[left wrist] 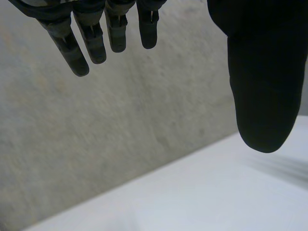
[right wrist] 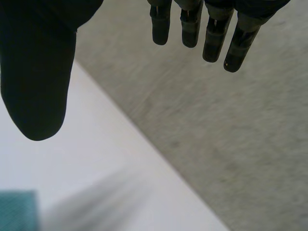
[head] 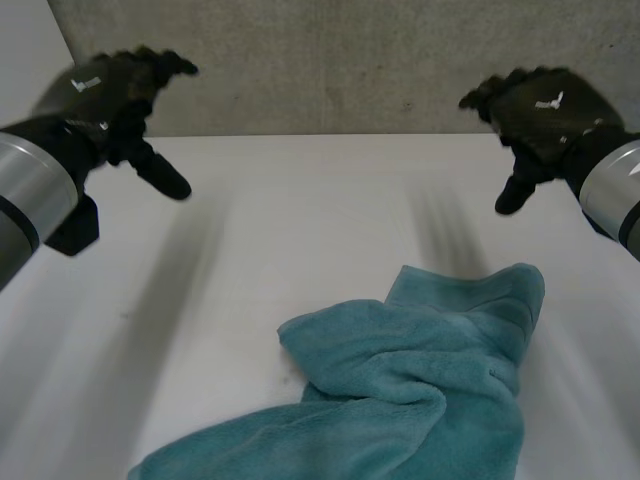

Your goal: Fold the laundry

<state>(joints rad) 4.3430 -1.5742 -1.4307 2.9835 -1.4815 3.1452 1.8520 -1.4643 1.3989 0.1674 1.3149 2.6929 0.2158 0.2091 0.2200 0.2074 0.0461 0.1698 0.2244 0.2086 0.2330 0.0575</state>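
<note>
Left hand (head: pixel 108 92): raised above the far left part of the counter (head: pixel 300 210), released. In its wrist view the fingers (left wrist: pixel 94 43) hang straight and spread, the thumb (left wrist: pixel 260 77) stands well apart from them, and there is only air between. Beyond the fingertips lie the grey wall (left wrist: pixel 120 120) and the white far edge of the counter. The left arm (head: pixel 25 195) enters from the near left.

Right hand (head: pixel 548 108): raised above the far right part of the counter, about level with the left hand and well apart from it. It is also released: the fingers (right wrist: pixel 211 38) are straight, the thumb (right wrist: pixel 38 77) is splayed wide, and nothing is grasped. The right arm (head: pixel 612 190) enters from the near right. Under the thumb side of this hand's wrist view, a small teal corner of the towel (right wrist: pixel 17 209) lies on the counter.

Towel (head: pixel 400 390): teal terry cloth, rumpled and unfolded, touched by neither hand. It lies on the near half of the counter, nearer the robot's right side, well apart from both hands. Its long axis runs diagonally. One end trails off at the near left edge of the head view, and the other end points toward the far right, under the right hand's side. The middle is bunched into soft folds, with a rounded lobe turned up toward the counter's centre. The far right end lies flatter, with a straight hem showing.
</note>
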